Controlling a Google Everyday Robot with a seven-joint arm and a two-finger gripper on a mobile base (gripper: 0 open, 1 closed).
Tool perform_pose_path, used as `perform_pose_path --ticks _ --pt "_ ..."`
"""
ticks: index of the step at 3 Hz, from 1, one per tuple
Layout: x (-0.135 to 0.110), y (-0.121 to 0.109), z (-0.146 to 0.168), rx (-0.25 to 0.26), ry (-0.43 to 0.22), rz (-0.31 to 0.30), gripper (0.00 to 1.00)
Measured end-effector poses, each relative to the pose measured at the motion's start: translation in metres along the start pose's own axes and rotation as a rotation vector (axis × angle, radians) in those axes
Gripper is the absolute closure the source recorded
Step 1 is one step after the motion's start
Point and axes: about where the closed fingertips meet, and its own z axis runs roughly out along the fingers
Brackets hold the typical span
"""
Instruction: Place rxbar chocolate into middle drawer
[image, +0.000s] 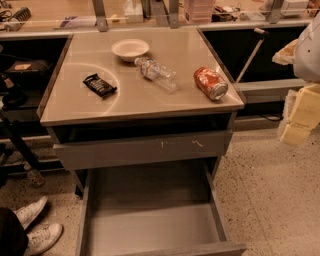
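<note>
Shows the chocolate bar (99, 85) lying flat near the left edge of the bench (150, 102), apart from the bowl (130, 49), the toppled bottle (156, 74) and the can (210, 83) on its side; probably easy to take from above. Shows the middle drawer (150, 225) pulled out below the scratched upper drawer (142, 148), evidently ready to receive the bar. Places the hand (299, 117) at the right margin, off the bench, well apart from the bar; the gripper is open.
</note>
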Motion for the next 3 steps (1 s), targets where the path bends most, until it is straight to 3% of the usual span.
perform_pose_path --ticks 1,3 --pt "0.000 0.000 0.000 0.000 0.000 0.000 0.00" --pt "-0.056 -0.016 0.016 -0.025 -0.032 -0.097 0.00"
